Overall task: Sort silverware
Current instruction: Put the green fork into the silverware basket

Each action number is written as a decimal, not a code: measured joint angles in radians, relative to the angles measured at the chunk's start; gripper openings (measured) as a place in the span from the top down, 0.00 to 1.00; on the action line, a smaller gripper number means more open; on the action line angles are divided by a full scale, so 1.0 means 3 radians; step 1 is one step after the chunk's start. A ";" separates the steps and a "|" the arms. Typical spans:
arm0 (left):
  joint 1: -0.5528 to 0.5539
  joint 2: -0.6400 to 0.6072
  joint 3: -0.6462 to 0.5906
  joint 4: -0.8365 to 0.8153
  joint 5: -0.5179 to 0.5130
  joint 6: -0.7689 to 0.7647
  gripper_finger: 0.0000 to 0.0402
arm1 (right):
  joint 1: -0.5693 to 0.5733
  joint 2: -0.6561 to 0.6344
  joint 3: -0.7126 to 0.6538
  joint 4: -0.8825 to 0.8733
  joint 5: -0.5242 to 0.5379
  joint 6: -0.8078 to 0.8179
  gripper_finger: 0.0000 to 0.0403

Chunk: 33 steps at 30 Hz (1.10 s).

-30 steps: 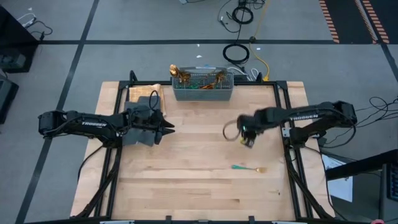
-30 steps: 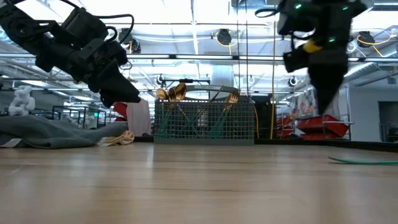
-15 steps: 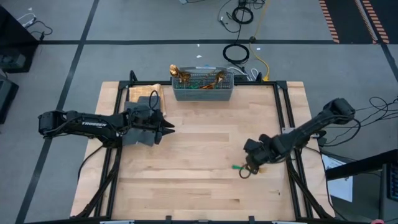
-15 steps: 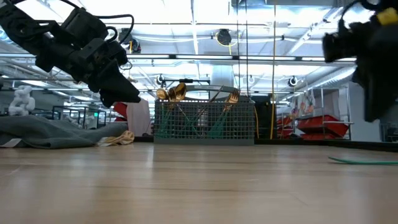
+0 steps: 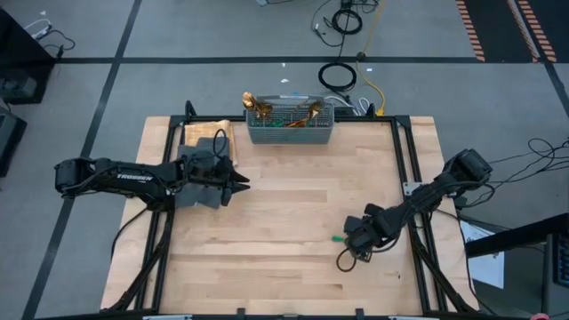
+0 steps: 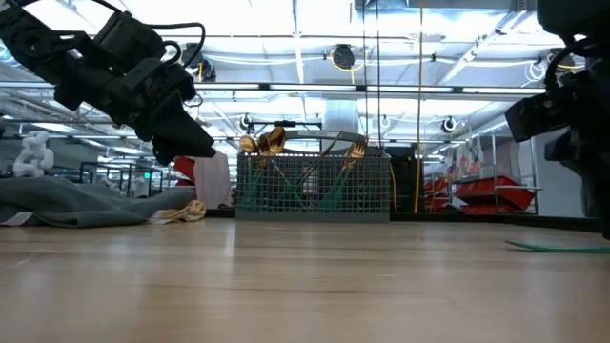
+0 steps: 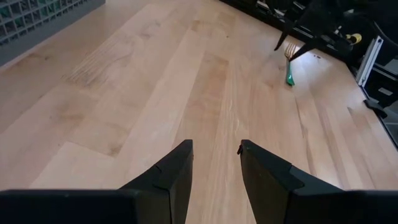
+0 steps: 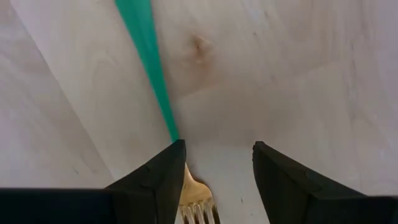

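My right gripper (image 8: 214, 180) hovering fingers apart over gold-headed, teal-handled fork (image 8: 152, 74); neck lying beside one finger, off-centre, handle running away. Left gripper (image 5: 233, 182) idling far off, slightly open.

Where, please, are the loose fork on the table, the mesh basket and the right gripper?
Fork (image 8: 148, 59): right wrist view, on its teal handle.
Mesh basket (image 5: 290, 133): high view, on its near wall.
Right gripper (image 8: 216, 165): right wrist view, midway between its open fingertips, over bare wood beside the fork's neck.

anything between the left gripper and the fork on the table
No: in the left wrist view only bare wood lies between the left gripper and the fork.
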 joint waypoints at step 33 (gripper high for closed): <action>0.0001 0.0000 0.0000 0.0004 -0.0001 0.0023 0.65 | -0.0010 -0.0298 -0.0013 -0.0131 -0.0195 -0.0351 0.41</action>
